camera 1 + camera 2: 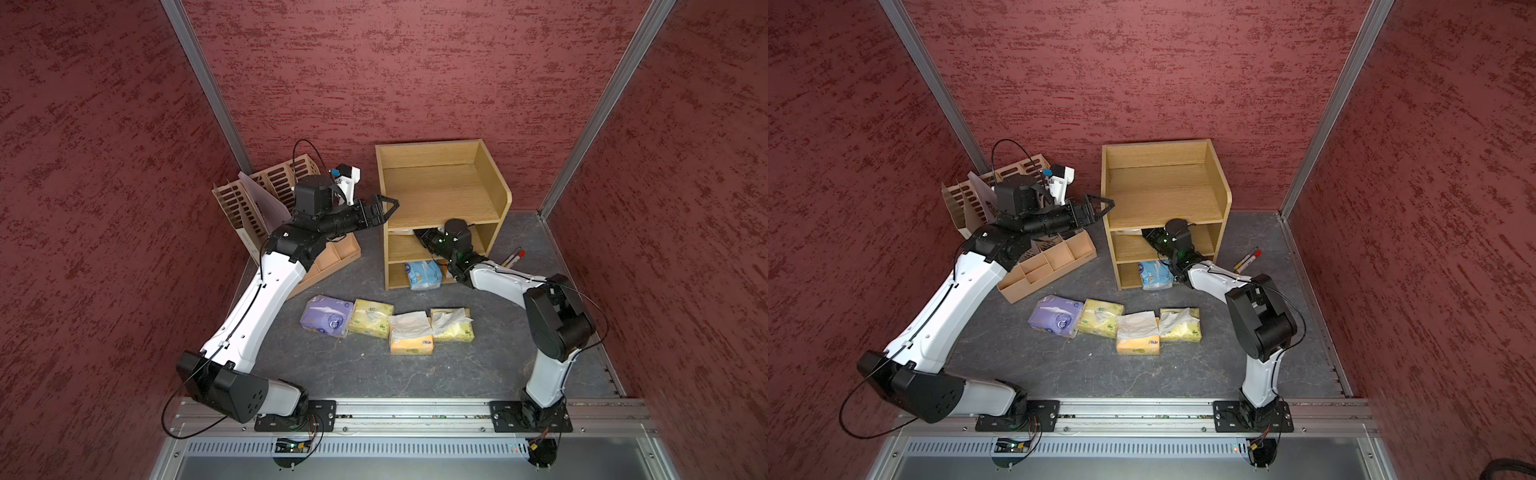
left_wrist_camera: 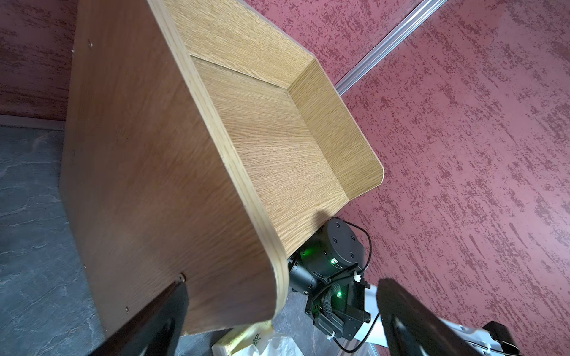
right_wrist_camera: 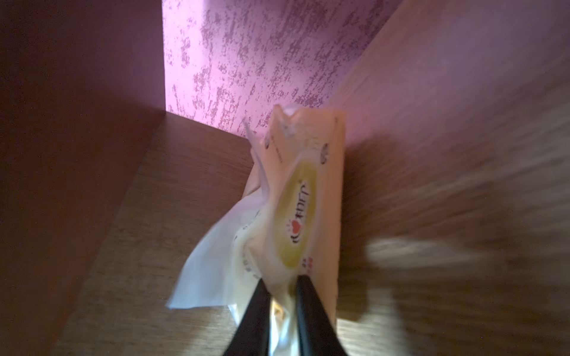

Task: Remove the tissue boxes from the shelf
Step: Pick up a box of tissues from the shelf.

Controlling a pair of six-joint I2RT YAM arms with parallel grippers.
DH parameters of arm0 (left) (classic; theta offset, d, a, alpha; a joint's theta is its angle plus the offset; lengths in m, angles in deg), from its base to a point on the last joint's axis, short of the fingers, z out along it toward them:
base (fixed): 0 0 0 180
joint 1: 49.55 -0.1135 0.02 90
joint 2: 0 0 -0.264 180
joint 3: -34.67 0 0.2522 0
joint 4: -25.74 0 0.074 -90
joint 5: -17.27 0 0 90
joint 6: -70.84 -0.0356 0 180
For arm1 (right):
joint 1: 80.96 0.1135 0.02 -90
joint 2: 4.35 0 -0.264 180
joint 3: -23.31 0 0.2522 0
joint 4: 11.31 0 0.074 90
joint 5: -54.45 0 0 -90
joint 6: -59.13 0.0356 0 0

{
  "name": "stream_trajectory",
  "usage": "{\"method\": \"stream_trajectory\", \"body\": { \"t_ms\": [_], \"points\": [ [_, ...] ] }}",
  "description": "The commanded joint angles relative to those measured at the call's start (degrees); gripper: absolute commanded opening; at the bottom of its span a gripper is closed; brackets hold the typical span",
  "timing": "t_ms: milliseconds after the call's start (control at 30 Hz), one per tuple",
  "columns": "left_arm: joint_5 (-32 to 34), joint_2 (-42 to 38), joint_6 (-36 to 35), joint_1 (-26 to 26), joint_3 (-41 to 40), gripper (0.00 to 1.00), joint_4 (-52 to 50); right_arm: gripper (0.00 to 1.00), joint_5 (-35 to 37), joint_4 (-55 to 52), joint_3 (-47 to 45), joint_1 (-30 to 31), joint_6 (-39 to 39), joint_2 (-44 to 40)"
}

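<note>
Wrist views alone show us: right gripper (image 3: pixel 283 280) pinching cream soft tissue pack (image 3: pixel 305 191) in light-oak wooden shelf (image 3: pixel 172 185); left gripper (image 2: pixel 282 285) spread.

Tucked under the top board, smeared up close
The right gripper's fingers show only in its wrist view, their bases cut off by the picture's edge; in both top views the top board of the shelf (image 1: pixel 440 195) hides them, with just a pale sliver of the cream pack (image 3: pixel 308 191) visible. That pack's small print is too blurred to read. The right arm covers part of the blue pack (image 1: pixel 422 274). On the left gripper (image 2: pixel 282 282), both fingers (image 2: pixel 154 320) are out of focus and run off the edge, as does a yellow pack (image 2: pixel 243 339)
</note>
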Motion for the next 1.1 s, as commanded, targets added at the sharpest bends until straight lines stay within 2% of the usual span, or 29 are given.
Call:
{"method": "stream_trajectory", "body": {
  "t_ms": [0,167,500,800,1067],
  "points": [
    [0.87,-0.89,-0.71,0.28,-0.26,1.0,-0.02,0.0,-0.53,-5.19,-1.64,-0.13,-0.61,0.22],
    [0.98,-0.77,-0.53,0.27,-0.11,1.0,0.63,0.0,-1.28,-7.72,-4.25,-0.07,-0.7,-4.45],
    [1.69,-1.15,-0.97,0.09,-0.17,1.0,0.4,0.0,-4.01,-20.96,-12.44,0.03,-4.21,-17.33],
    [2.43,-3.14,-0.31,0.08,-1.93,1.0,1.16,0.0,0.43,-36.01,-21.53,-0.14,-6.29,-36.02],
    [2.3,-3.54,0.59,0.27,-1.97,1.0,1.29,0.0,2.37,-48.93,-19.54,-1.71,-8.22,-43.42]
  ]
}}
